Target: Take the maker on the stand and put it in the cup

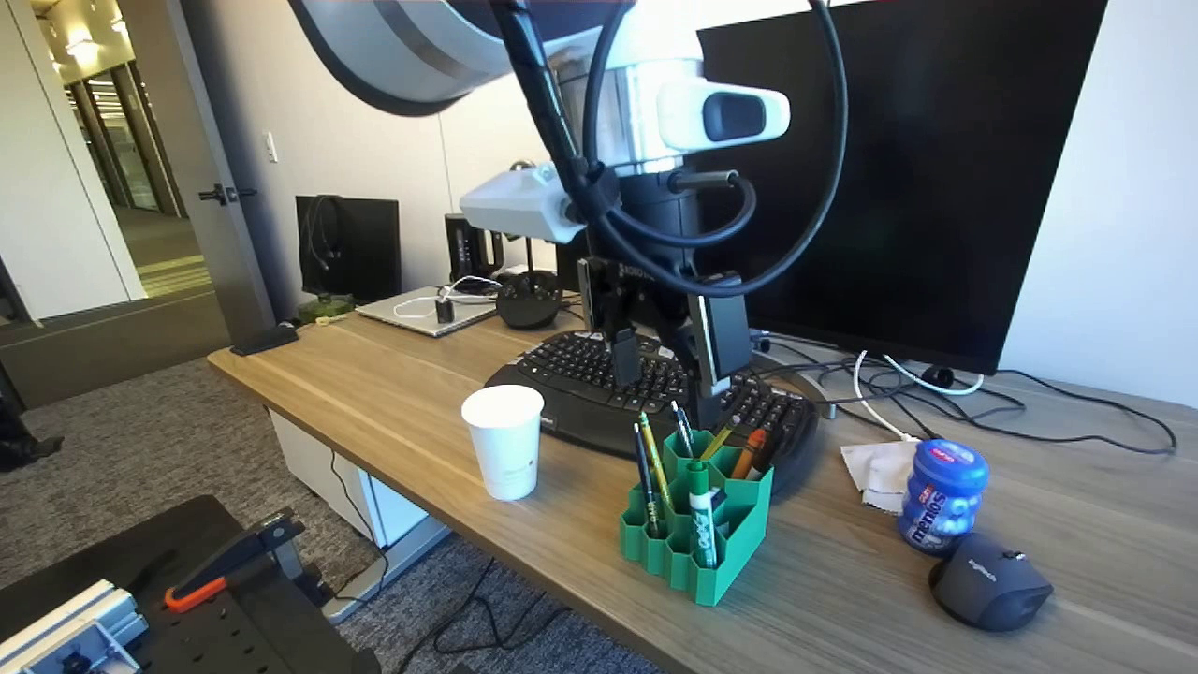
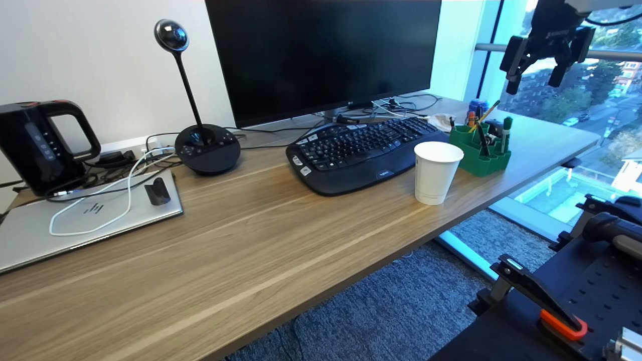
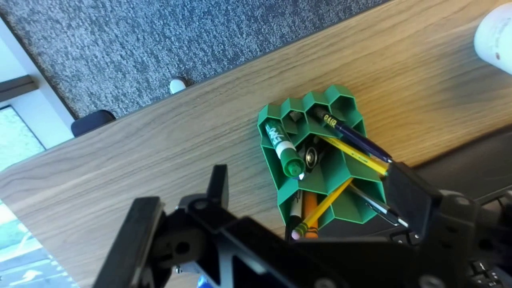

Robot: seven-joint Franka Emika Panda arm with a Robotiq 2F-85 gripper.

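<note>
Your tool (image 2: 534, 85) hung spread wide, holding nothing, above the desk (image 2: 281, 240). The green marker (image 3: 281, 144) stood in the near corner of the stand (image 1: 744, 545). A dark item (image 3: 311, 157) just beside it could foul your grip; a slanted hold could topple the cup (image 1: 505, 449), farther left.

Marker (image 1: 702, 515) in stand (image 1: 744, 541), cup (image 1: 505, 445) to its left — keyboard (image 1: 599, 398) behind these 2 in an exterior view
</note>
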